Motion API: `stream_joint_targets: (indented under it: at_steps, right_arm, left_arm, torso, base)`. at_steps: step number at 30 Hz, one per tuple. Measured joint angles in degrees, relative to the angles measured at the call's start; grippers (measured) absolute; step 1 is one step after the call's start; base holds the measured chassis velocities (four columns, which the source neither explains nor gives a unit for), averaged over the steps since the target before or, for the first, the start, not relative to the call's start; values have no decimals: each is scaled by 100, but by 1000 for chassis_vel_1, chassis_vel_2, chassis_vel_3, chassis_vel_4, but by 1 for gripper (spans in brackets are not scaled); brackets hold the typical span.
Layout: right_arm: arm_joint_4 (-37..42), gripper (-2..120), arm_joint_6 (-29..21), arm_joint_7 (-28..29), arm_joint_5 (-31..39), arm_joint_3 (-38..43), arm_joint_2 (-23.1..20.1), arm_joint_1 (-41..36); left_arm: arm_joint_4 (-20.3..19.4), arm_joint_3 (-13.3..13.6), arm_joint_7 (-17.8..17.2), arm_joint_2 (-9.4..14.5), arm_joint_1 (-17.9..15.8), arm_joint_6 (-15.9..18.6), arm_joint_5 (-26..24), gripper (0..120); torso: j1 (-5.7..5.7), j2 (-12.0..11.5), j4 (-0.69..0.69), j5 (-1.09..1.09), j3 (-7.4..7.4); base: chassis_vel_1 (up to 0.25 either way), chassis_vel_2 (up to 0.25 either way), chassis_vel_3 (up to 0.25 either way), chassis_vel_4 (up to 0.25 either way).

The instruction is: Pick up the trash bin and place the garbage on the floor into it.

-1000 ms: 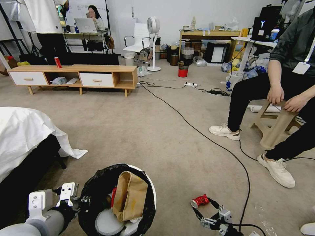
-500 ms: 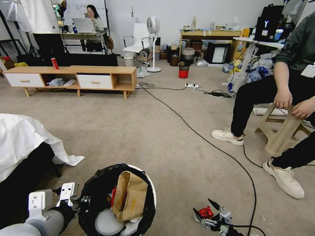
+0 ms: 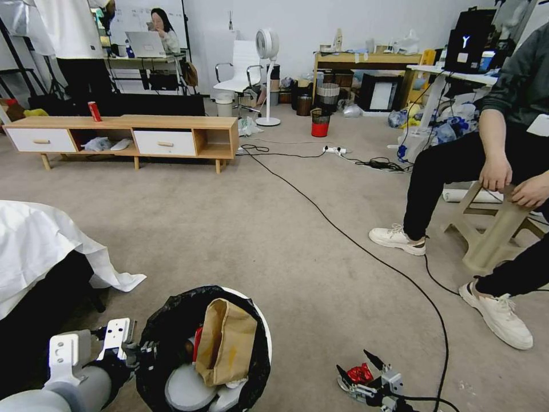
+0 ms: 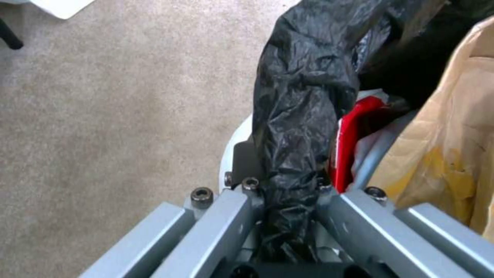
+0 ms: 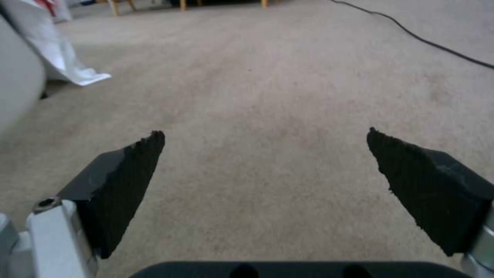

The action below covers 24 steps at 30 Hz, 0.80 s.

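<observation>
Two pincers are seen low in the head view: at the left, the left pincer [image 3: 132, 348] is clamped on the black-bag-covered rim of the trash bin [image 3: 260, 326], which is held close before the robot with a brown paper bag [image 3: 227, 343] and a red packet [image 4: 355, 131] inside it. Farther right, the right pincer [image 3: 355, 367] is held just above the floor [image 3: 257, 229] with its fingers [image 5: 123, 181] spread apart, and a crushed red can [image 3: 360, 373] is seen lying below them on the carpet, just left of a black cable [image 3: 343, 232].
</observation>
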Motion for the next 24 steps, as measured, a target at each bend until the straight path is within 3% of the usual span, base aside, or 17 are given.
stream_joint_targets:
  at_steps: [6,10,14,22,24]
  right_arm:
    - [-28,100,-144,422,-80,-119,30,128]
    - [-109,100,-451,485,33,-125,-63,272]
    - [-296,100,-770,914,17,-210,-219,500]
    - [-749,100,-889,1023,158,-568,-308,865]
    - [-752,100,-1228,1107,248,-669,-369,901]
  left_arm:
    - [-4,-31,0,4,27,0,0,1]
    - [-21,-45,0,9,27,0,-2,1]
    - [-36,-45,-8,11,26,0,-4,1]
    - [-56,-44,-27,18,-5,0,-4,1]
    - [-63,-40,-33,12,-5,0,-2,1]
  torso:
    - [0,0,1,0,0]
    - [0,0,0,0,0]
    - [0,0,0,-1,0]
    - [0,0,1,0,0]
    - [0,0,1,2,0]
  base:
    - [0,0,0,0]
    - [0,0,0,0]
    - [0,0,0,0]
    - [0,0,0,0]
    - [0,0,0,0]
